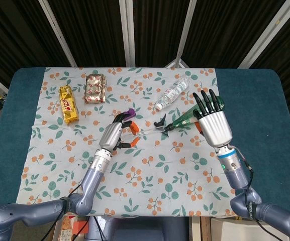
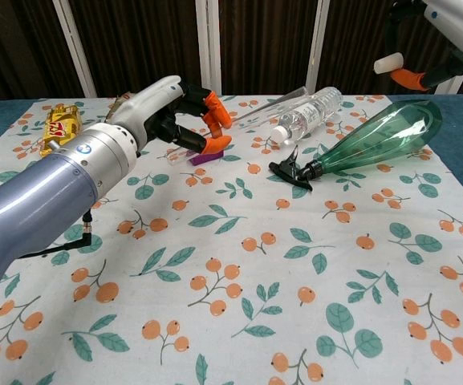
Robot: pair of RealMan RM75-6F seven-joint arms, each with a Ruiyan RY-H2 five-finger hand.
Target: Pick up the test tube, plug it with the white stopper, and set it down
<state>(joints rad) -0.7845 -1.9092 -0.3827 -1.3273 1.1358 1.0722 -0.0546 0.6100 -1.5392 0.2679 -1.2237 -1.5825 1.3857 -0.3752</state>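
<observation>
- The flowered cloth (image 1: 134, 170) lies bare toward me from the green spray bottle (image 2: 375, 143); past the bottle lies a clear water bottle (image 1: 172, 93).
- My left hand (image 1: 115, 135) pinches the test tube (image 1: 150, 131) in its orange fingertips (image 2: 217, 115), holding it above the cloth, tip toward the spray bottle's nozzle.
- My right hand (image 1: 212, 123) hovers over the spray bottle, fingers extended, pinching the white stopper (image 2: 388, 62).
</observation>
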